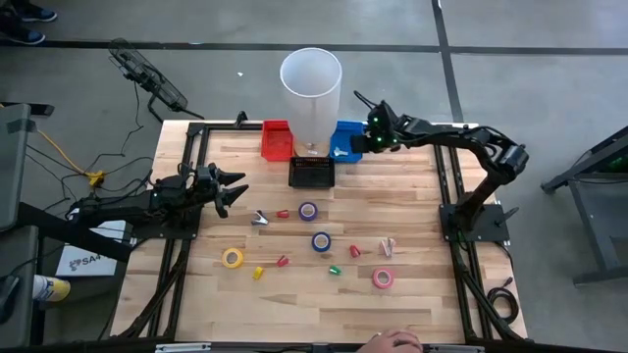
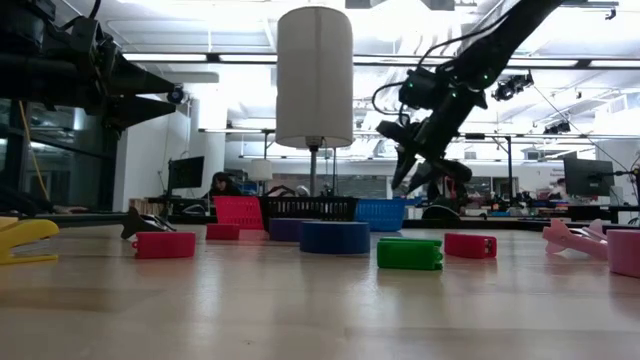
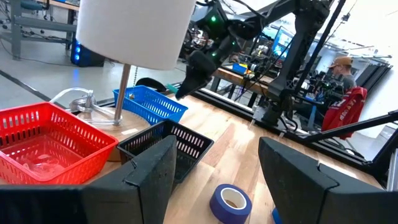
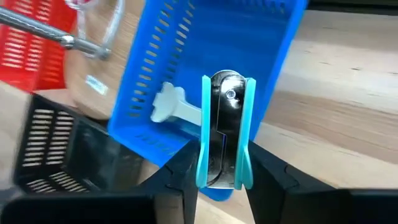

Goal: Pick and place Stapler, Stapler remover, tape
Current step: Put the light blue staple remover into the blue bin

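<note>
Around my wooden table [image 1: 412, 216] I see a gray floor [image 1: 549, 39]. Behind it is a big room with long ceiling lights [image 2: 200, 57] and desks [image 2: 560, 208].

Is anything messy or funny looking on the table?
Nothing looks broken or spilled. Small items and tape rolls just lie scattered on the wooden table. The right tool holds a light blue stapler remover above the blue basket.
</note>
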{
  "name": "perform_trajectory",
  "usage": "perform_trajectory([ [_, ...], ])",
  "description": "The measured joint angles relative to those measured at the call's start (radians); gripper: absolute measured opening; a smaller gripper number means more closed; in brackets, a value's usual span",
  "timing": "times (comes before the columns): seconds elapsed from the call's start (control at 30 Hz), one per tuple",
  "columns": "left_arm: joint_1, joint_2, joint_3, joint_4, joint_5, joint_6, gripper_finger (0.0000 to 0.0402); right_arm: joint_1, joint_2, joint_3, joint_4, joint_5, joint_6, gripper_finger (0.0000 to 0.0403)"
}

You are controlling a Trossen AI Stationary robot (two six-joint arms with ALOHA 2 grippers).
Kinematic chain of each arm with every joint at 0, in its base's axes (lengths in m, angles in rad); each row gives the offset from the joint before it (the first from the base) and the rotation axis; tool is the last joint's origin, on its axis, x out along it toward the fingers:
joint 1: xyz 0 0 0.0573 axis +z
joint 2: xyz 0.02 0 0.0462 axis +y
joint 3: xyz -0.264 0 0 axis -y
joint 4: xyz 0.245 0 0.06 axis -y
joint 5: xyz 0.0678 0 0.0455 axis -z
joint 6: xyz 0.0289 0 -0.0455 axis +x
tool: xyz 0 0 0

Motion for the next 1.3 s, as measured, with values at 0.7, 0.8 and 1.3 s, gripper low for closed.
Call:
perform_trajectory([
  [0.7, 0.000, 0.000, 0.000, 0.000, 0.000, 0.000, 0.0225, -0.023, 0.073, 0.007, 0.133, -0.133, 0.042, 0.0097],
  [0.8, 0.000, 0.000, 0.000, 0.000, 0.000, 0.000, 0.0225, -0.025, 0.074, 0.007, 0.131, -0.127, 0.044, 0.0103],
  [1.3, 0.000, 0.000, 0.000, 0.000, 0.000, 0.000, 0.0225, -0.023, 0.074, 0.008, 0.131, -0.130, 0.034, 0.0108],
])
